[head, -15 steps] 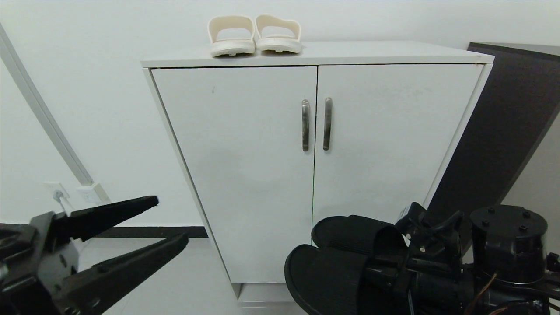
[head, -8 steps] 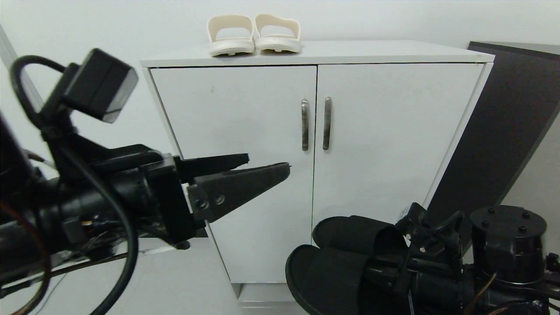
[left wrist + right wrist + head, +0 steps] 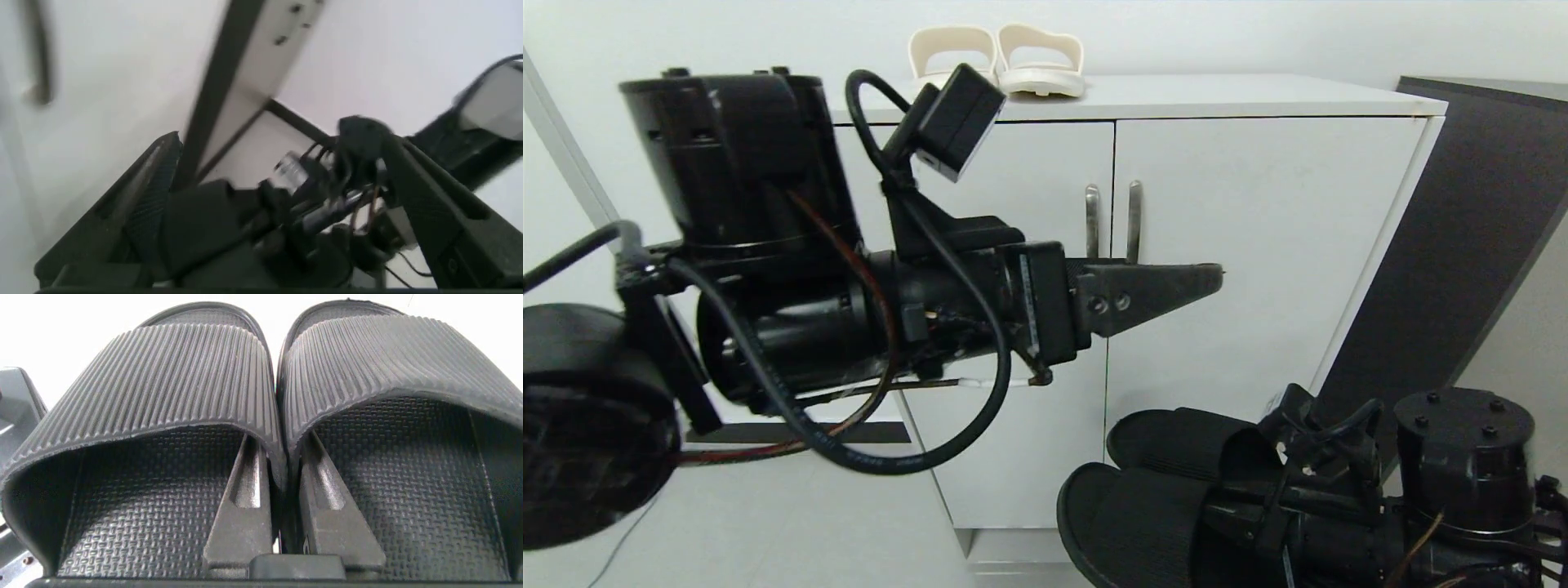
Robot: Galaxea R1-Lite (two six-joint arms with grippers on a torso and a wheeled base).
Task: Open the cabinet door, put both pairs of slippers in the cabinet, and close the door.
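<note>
My left gripper (image 3: 1209, 279) hangs before the cabinet handles (image 3: 1134, 214), fingers spread wide, holding nothing. My right gripper (image 3: 283, 453) pinches the 2 black slippers (image 3: 1160, 482) together.

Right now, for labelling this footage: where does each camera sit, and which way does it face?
Head view: on the head, facing forward and down at the closed cabinet; left gripper in front of it, black slippers at lower right.
Left wrist view: on the left wrist, looking along its open fingers at the cabinet front.
Right wrist view: on the right wrist, looking along the right gripper into the slippers it pinches.
Shared: head and right wrist views show the black slippers.
</note>
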